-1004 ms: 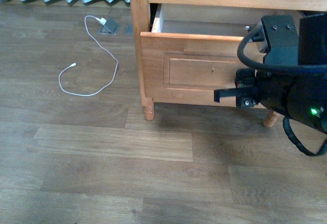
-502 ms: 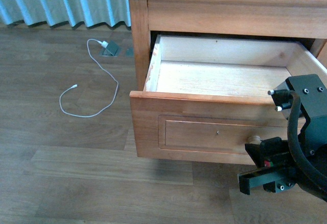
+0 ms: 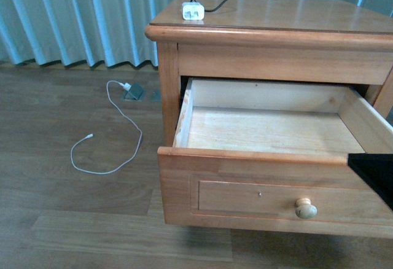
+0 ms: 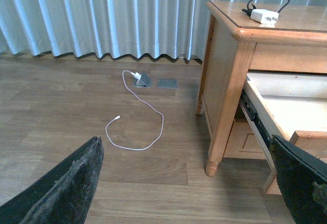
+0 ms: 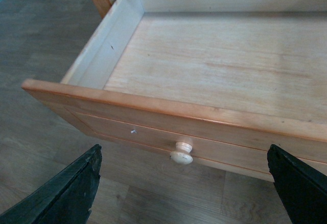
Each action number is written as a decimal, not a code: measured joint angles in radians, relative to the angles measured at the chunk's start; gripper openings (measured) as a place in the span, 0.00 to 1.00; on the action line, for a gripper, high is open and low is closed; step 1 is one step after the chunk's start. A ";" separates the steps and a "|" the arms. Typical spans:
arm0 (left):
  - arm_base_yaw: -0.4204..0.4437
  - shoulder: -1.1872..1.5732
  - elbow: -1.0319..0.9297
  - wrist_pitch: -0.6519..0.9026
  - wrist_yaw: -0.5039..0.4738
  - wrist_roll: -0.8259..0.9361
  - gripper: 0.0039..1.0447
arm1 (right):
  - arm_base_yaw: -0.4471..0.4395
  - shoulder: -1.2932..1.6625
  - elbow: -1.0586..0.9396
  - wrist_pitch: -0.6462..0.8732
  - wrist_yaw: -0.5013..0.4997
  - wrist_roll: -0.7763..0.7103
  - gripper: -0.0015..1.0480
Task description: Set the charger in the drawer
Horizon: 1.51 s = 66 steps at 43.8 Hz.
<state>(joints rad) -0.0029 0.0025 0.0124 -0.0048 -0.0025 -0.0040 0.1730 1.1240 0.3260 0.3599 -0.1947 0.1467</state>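
Observation:
The charger (image 3: 193,10), a small white plug block with a looped black cable, lies on top of the nightstand near its front left corner. It also shows in the left wrist view (image 4: 264,15). The drawer (image 3: 245,156) is pulled out, its pale wood inside empty, with its round knob (image 3: 305,208) on the front. My right gripper (image 5: 184,196) is open, just in front of and below the knob (image 5: 182,152); only a black part of it (image 3: 376,175) shows in the front view. My left gripper (image 4: 189,188) is open and empty, held high, well back in front of the nightstand.
A long thin white cable (image 3: 116,135) lies on the wooden floor left of the nightstand, plugged in at a floor socket (image 3: 132,91). Blue curtains (image 3: 73,17) hang behind. The nightstand's front leg (image 4: 212,165) stands well ahead of my left gripper.
The front view has risen from the drawer's front to above the open drawer and the nightstand top. My right arm has dropped back from the knob to the frame's right edge.

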 joint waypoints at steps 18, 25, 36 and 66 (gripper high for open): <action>0.000 0.000 0.000 0.000 0.000 0.000 0.94 | -0.310 -0.533 -0.009 -0.336 -0.203 -0.043 0.92; 0.000 0.000 0.000 0.000 0.000 0.000 0.94 | -0.462 -0.628 -0.037 -0.415 -0.317 -0.060 0.92; 0.000 0.000 0.000 0.000 0.000 0.000 0.94 | -0.563 -0.682 -0.087 -0.426 -0.376 -0.070 0.92; 0.000 0.000 0.000 0.000 0.000 0.000 0.94 | -0.196 -0.932 -0.275 -0.218 0.185 -0.145 0.05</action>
<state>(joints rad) -0.0029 0.0025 0.0124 -0.0048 -0.0029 -0.0040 -0.0227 0.1925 0.0513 0.1421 -0.0101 0.0013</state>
